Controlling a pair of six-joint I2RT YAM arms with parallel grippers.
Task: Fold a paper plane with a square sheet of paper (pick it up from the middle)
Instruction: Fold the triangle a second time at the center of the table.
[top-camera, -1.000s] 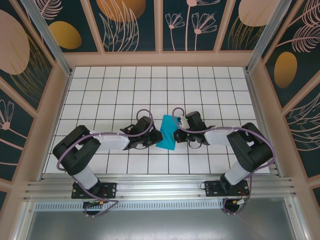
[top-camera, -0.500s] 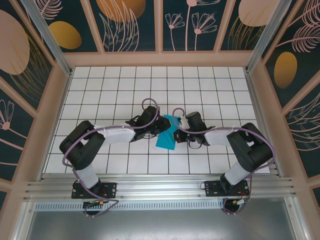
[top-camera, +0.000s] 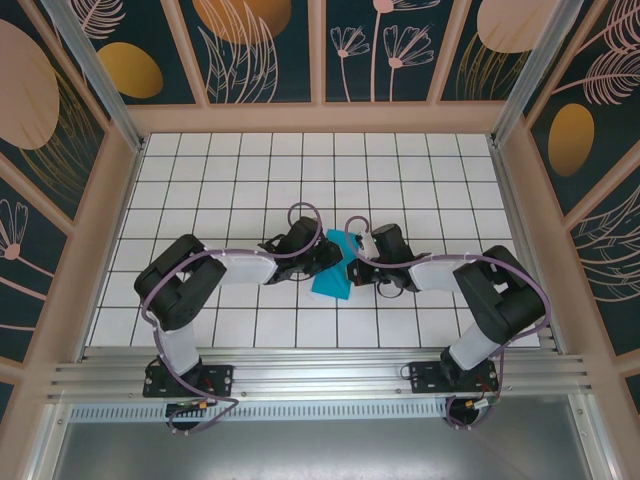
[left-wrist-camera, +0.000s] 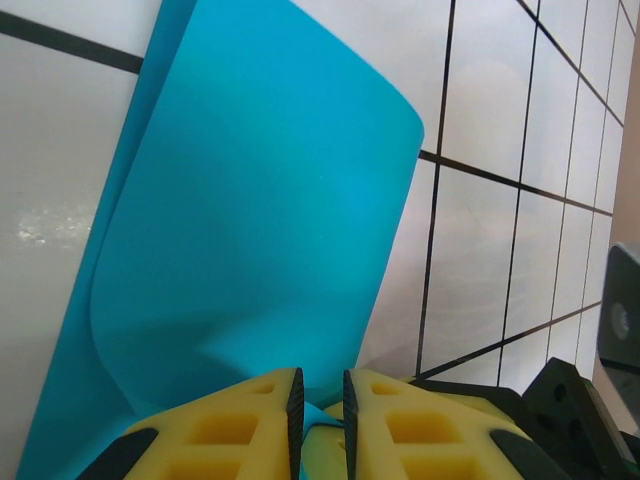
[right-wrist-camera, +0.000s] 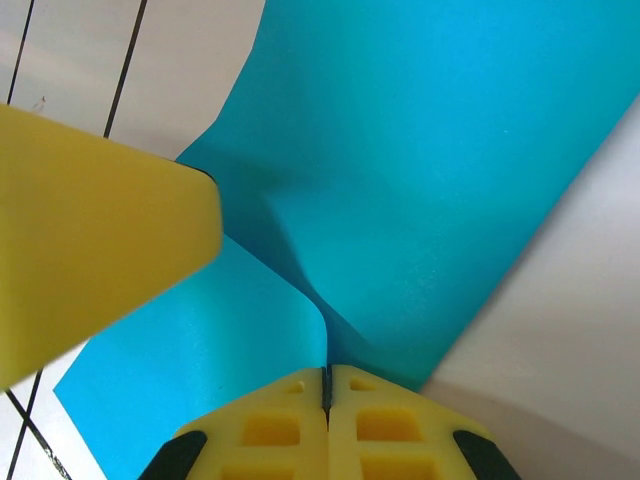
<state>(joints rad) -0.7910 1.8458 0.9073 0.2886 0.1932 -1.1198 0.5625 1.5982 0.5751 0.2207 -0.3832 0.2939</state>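
The square sheet of paper (top-camera: 334, 280) is teal, bent and partly folded over itself at the middle of the tiled table. In the left wrist view the sheet (left-wrist-camera: 250, 200) curls upward ahead of my left gripper (left-wrist-camera: 320, 375), whose jaws stand a narrow gap apart with a paper edge showing between them. My right gripper (right-wrist-camera: 327, 370) is shut on a raised flap of the sheet (right-wrist-camera: 450, 150). One yellow finger (right-wrist-camera: 90, 230) of the left gripper reaches in over the paper there. From above, the left gripper (top-camera: 327, 256) and right gripper (top-camera: 353, 265) meet at the sheet from opposite sides.
The white tiled table (top-camera: 230, 170) stretches bare to the back and both sides. Wooden frame walls enclose it, and an aluminium rail (top-camera: 320, 375) runs along the near edge by the arm bases. The right arm's black body (left-wrist-camera: 580, 400) sits close beside my left fingers.
My left arm has stretched right and away, bringing its gripper from the sheet's left edge farther back and over the sheet. The right gripper has stayed put, still holding the paper.
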